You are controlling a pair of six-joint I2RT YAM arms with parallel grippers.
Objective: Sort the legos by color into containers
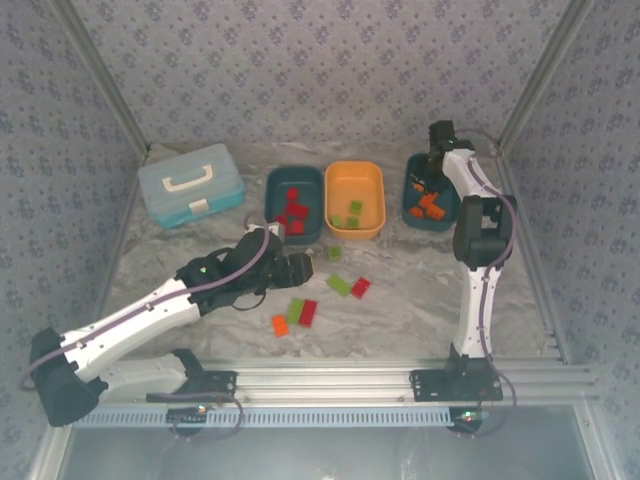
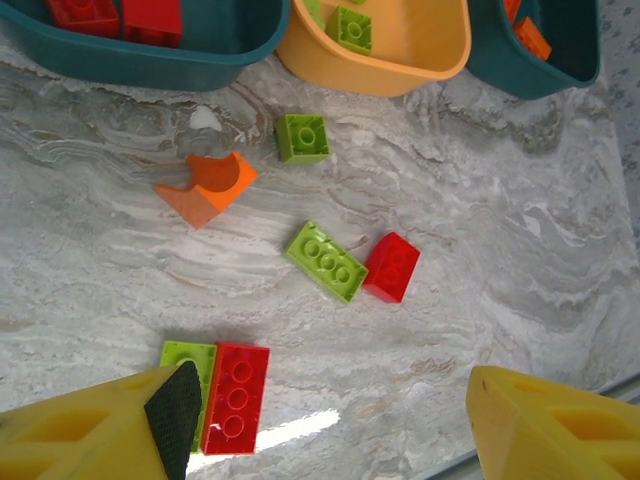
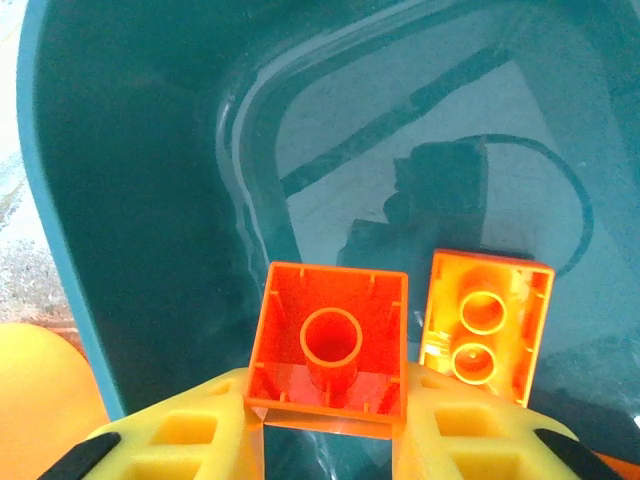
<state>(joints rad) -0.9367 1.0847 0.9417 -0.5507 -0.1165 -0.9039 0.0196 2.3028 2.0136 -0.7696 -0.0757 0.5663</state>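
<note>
Right jaws are pinching an orange brick (image 3: 328, 345), hollow side facing the wrist camera, over the floor of the right teal tub (image 3: 130, 200). In the top view that tub sits at 1 o'clock on the surface (image 1: 410, 295). The colour match looks right: a second orange brick (image 3: 487, 325) lies on the tub floor at 3 o'clock of yours, just beside it.

To finish the drop:
- Open the jaws in place with no swing, so the brick falls flat next to its neighbour.
- Check it actually leaves the pads before you move; a light brick could cling to one side.
- Pull straight up first. The tub wall curves close at 9 o'clock and I'd expect a sideways exit to clip it.

Right arm (image 1: 480, 230): upper link roughly vertical from its base at 5 o'clock, elbow high, forearm reaching toward 12 o'clock, wrist pitched down into the tub.

Left arm (image 1: 150, 310): stretched low from 8 o'clock toward centre, wrist over the loose bricks. Its jaws are spread with nothing between them.

In the left wrist view a red oblong (image 2: 235, 397) and a green brick (image 2: 187, 375) touch side by side at 7 o'clock — take one at a time, or you'll likely carry both into one tub. The green oblong (image 2: 326, 260) and red square (image 2: 391, 266) at centre also touch.
</note>
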